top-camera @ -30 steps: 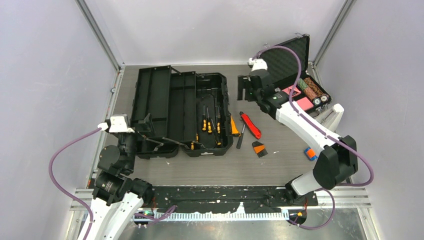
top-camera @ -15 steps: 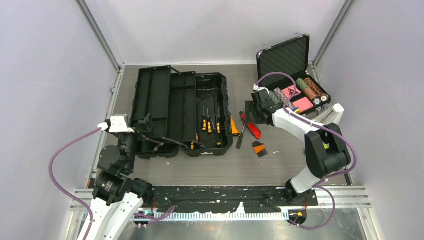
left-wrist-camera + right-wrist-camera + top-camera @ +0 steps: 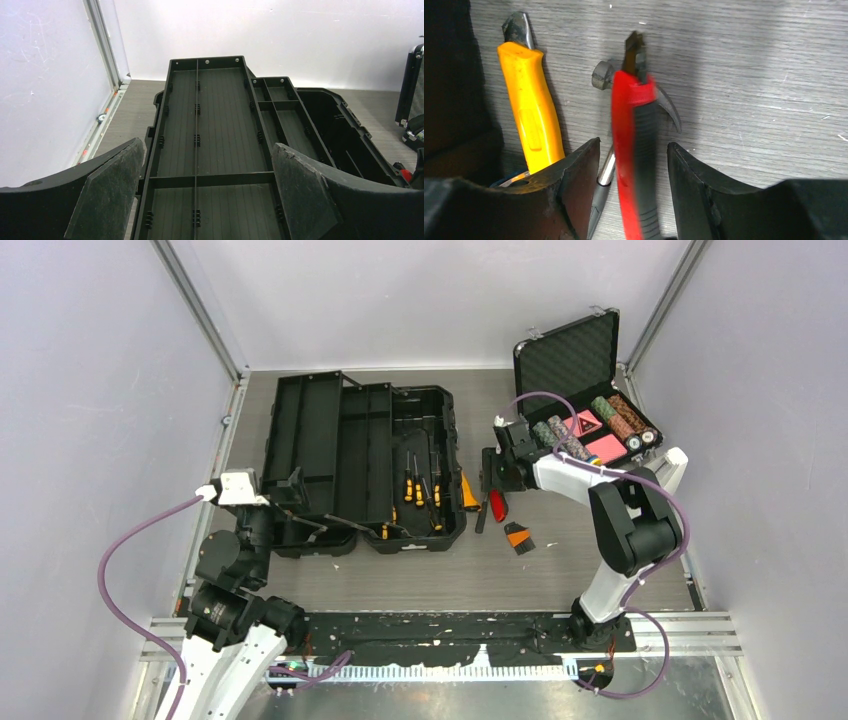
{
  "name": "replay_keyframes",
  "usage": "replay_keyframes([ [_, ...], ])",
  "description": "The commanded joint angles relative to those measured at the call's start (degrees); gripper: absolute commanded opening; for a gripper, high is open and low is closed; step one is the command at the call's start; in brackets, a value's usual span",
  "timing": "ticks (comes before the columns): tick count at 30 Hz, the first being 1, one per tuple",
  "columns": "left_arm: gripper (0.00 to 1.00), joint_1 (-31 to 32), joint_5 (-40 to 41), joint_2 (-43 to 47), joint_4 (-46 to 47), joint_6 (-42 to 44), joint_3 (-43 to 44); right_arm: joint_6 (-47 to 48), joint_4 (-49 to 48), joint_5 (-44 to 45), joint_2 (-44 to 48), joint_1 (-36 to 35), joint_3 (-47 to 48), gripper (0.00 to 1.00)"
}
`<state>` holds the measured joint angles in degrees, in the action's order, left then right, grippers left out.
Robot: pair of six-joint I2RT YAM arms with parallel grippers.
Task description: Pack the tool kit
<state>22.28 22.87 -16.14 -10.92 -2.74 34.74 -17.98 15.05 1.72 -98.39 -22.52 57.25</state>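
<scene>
The black toolbox (image 3: 310, 430) lies open at the left middle, with several yellow and black screwdrivers (image 3: 415, 485) in its right part. My right gripper (image 3: 497, 480) is low over the table beside it. Its jaws are open and straddle a red and black tool (image 3: 631, 145), with gaps on both sides. A yellow tool (image 3: 531, 115) and a small hammer (image 3: 600, 75) lie just left of it. My left gripper (image 3: 207, 150) is open and empty above the toolbox's ribbed tray (image 3: 220, 115).
An open foam-lined case of poker chips (image 3: 590, 410) stands at the back right, close behind my right arm. A small orange and black tool (image 3: 518, 536) lies on the table near the red tool. Grey walls close in on three sides.
My right gripper has come down and toward the front of the table from beside the chip case onto the red tool, which has turned from slanted to nearly upright in the top view. The left arm has not moved.
</scene>
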Motion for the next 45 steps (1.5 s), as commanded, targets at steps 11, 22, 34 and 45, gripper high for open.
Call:
replay_keyframes([
  [11, 0.99, 0.22, -0.74, 0.21, 1.67, -0.43, 0.75, 0.83, -0.19, -2.38, 2.57, -0.09, 0.84, 0.31],
  [22, 0.99, 0.22, -16.75, -15.46, -8.03, -9.15, 14.79, -2.19, 2.78, 2.61, 13.55, -0.15, 0.55, 0.10],
  [34, 0.99, 3.98, -38.67, -36.99, -5.04, -26.85, 24.11, -10.55, -3.13, -3.16, 32.45, -0.15, -5.76, 0.06],
  [45, 0.99, 18.45, -35.94, -53.11, 3.80, -28.50, 27.31, -26.98, -17.78, -10.89, 43.42, -2.50, -13.70, 0.05],
])
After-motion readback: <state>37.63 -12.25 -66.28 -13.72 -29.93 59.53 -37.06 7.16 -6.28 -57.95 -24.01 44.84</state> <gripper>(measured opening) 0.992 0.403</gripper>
